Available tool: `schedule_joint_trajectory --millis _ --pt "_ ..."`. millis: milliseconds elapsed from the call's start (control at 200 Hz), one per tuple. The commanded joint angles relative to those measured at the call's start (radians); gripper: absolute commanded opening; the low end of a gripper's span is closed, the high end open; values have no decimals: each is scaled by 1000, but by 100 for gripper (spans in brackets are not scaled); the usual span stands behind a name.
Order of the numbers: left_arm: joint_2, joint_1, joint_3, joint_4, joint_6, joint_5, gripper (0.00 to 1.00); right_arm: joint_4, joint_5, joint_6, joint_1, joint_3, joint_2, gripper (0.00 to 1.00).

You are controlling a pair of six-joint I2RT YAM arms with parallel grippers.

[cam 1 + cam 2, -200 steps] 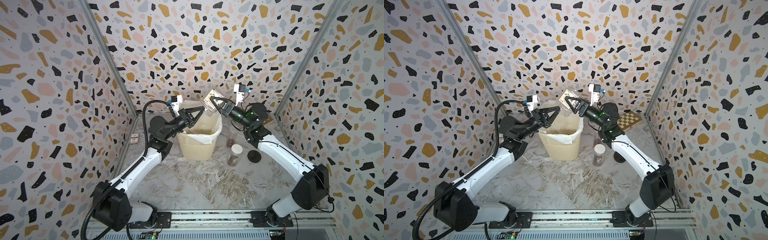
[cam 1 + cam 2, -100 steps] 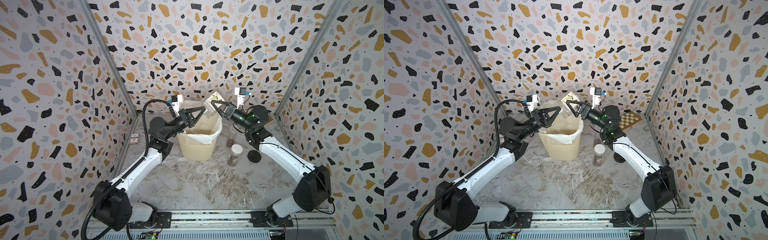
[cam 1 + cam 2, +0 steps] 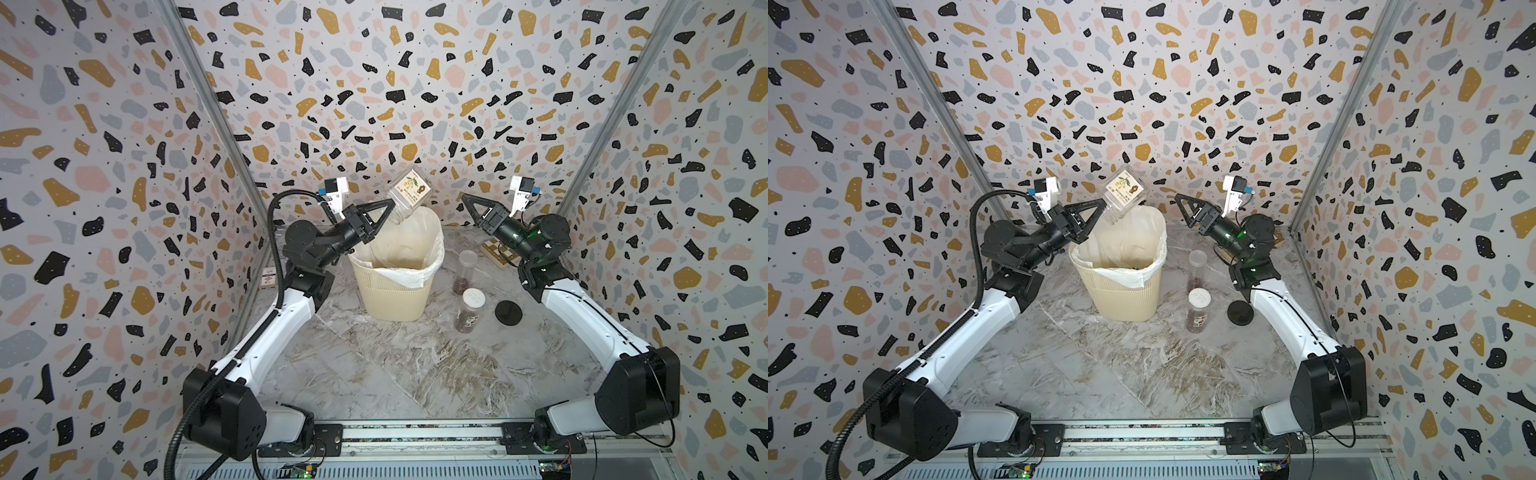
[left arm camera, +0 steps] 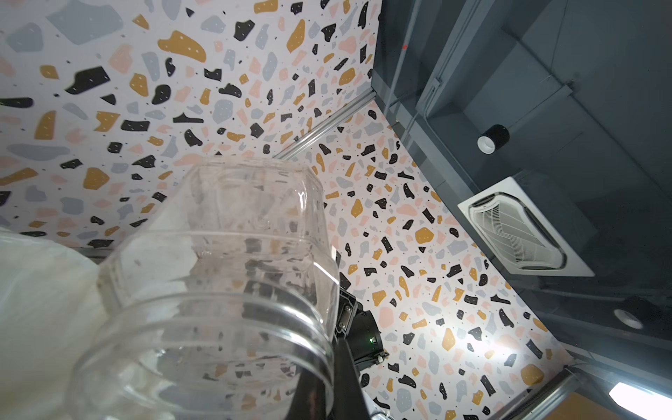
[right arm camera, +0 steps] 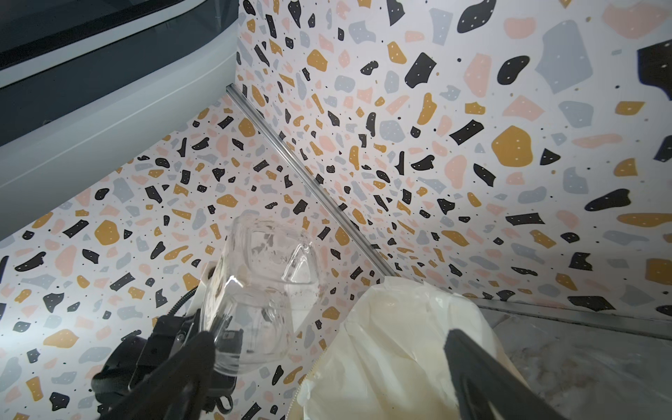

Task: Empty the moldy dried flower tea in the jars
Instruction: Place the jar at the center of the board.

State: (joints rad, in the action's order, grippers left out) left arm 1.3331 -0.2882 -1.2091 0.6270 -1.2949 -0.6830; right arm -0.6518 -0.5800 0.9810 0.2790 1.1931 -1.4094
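One tilted jar (image 3: pixel 409 193) empty; tube (image 3: pixel 465 266) holds tea (image 3: pixel 459 285).

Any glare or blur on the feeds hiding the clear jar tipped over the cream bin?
Left wrist view: the clear wide-mouthed jar sits close and soft, patterned wall warped through it, bright lamp glaring at the frame edge. Right wrist view: jar fairly sharp, some reflections. Both top views: even light, jar clear.
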Motion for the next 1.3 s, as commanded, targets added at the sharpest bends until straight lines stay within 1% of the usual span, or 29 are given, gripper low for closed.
schedule_joint_trajectory --millis 0,150,210,280,310,330,415,476,591,636,786,876,976,1051,1176,1297 --pt "-90 62 -89 -248 174 -18 0 97 -4 -92 -18 11 85 100" --pt "-187 177 -153 -590 357 38 0 300 63 -258 -26 22 142 99" --pt "-212 236 -170 -700 387 54 0 356 82 -299 -30 22 158 99" --pt "-226 313 -188 -799 403 38 0 407 85 -326 -38 23 168 99" --pt "-230 340 -201 -876 414 35 0 423 86 -336 -40 23 173 99" --pt "-231 355 -210 -917 455 37 0 435 86 -343 -41 24 175 99" --pt "-225 392 -252 -1112 560 66 0 472 91 -364 -41 14 189 99" --pt "-221 415 -249 -1196 586 60 0 493 96 -382 -41 1 200 99" --pt "-227 476 -185 -1286 585 41 0 551 111 -428 -42 -12 214 98" --pt "-228 501 -160 -1321 603 45 0 570 117 -441 -43 -17 219 98" --pt "-205 536 -98 -1449 700 139 0 633 142 -479 -43 -33 233 98" --pt "-170 538 -45 -1462 727 156 0 680 185 -508 -44 -33 239 98" --pt "-132 538 20 -1443 724 151 0 728 233 -532 -43 -38 249 98" --pt "-102 537 47 -1436 725 170 0 759 259 -551 -43 -42 258 98" --pt "-27 520 62 -1442 752 235 0 811 284 -602 -42 -43 260 97" --pt "57 493 42 -1494 779 285 0 851 332 -634 -43 -58 273 97"
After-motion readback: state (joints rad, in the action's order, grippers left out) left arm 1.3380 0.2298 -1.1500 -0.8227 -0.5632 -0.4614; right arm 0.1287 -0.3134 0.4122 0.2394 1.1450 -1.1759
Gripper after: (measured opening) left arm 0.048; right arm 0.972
